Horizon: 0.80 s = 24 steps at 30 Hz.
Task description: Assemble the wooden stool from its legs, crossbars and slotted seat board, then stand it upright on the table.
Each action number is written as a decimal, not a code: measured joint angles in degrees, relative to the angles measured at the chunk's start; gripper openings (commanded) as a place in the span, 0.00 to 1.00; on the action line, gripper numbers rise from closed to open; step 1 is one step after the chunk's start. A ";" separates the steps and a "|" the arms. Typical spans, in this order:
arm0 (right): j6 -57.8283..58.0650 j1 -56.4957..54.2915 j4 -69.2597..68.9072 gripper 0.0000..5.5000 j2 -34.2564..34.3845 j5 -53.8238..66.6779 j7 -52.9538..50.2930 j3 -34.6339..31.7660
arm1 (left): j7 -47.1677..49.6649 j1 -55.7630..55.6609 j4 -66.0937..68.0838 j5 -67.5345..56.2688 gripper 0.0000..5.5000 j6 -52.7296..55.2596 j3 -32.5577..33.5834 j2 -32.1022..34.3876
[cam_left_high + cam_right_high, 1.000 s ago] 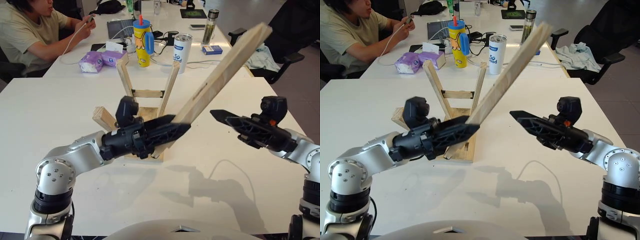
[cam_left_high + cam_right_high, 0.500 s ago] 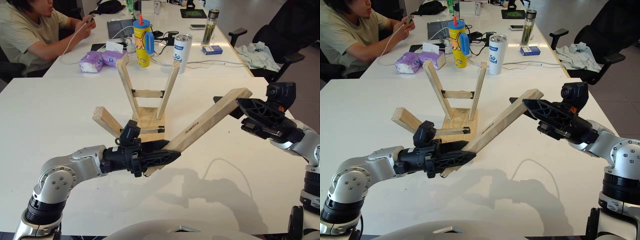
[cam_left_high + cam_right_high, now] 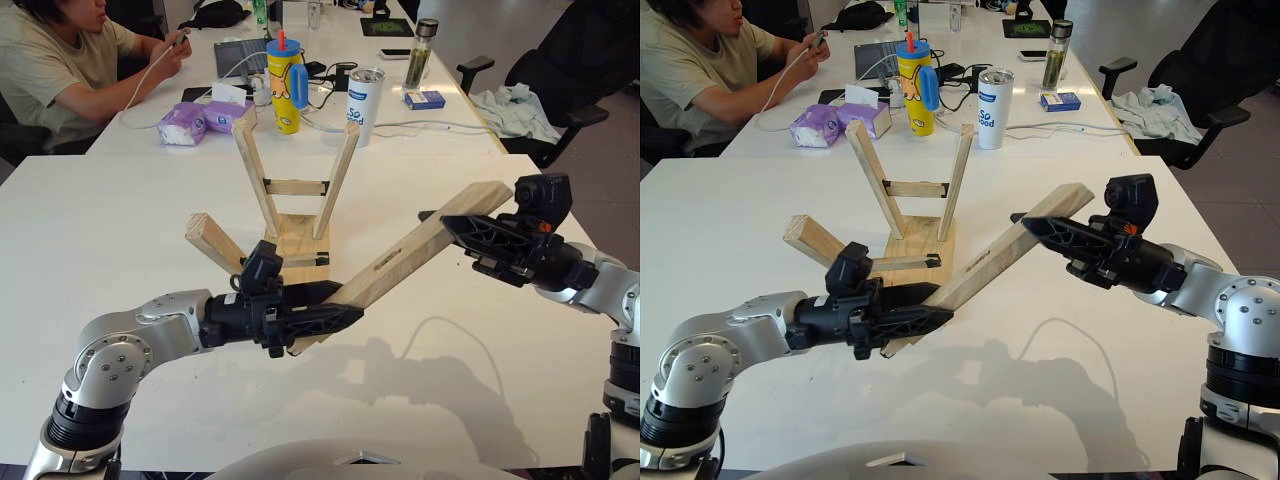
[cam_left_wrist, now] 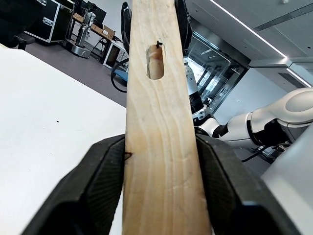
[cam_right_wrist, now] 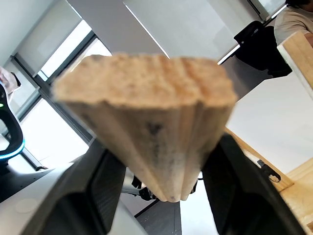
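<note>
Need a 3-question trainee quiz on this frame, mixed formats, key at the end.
1. True or false: the left pincer is shut on the lower end of the slotted wooden bar.
2. Pick one. The right pincer sits at the bar's: A upper end; B lower end; C underside, flat on the table.
3. Fill in: behind the bar, the two raised legs of the part-built stool are joined by a ___.

Key: 1 true. 2 A. 3 crossbar.
</note>
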 measured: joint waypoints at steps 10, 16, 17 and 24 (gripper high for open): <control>-3.52 -0.31 2.64 0.38 -2.07 -13.64 9.34 0.54 | 1.61 6.96 0.60 2.97 0.76 -0.88 1.70 0.72; -15.80 -3.81 6.05 0.38 -0.38 -28.77 12.18 3.32 | 0.95 13.04 2.47 22.54 0.76 -7.62 -4.05 2.33; -17.32 -4.30 6.38 0.38 0.35 -30.26 12.39 3.94 | 0.84 13.03 3.30 25.26 0.76 -9.04 -5.17 2.13; -26.37 -8.51 10.42 0.38 4.31 -41.76 19.06 11.51 | -1.27 10.88 12.56 43.82 0.76 -17.58 -13.91 1.61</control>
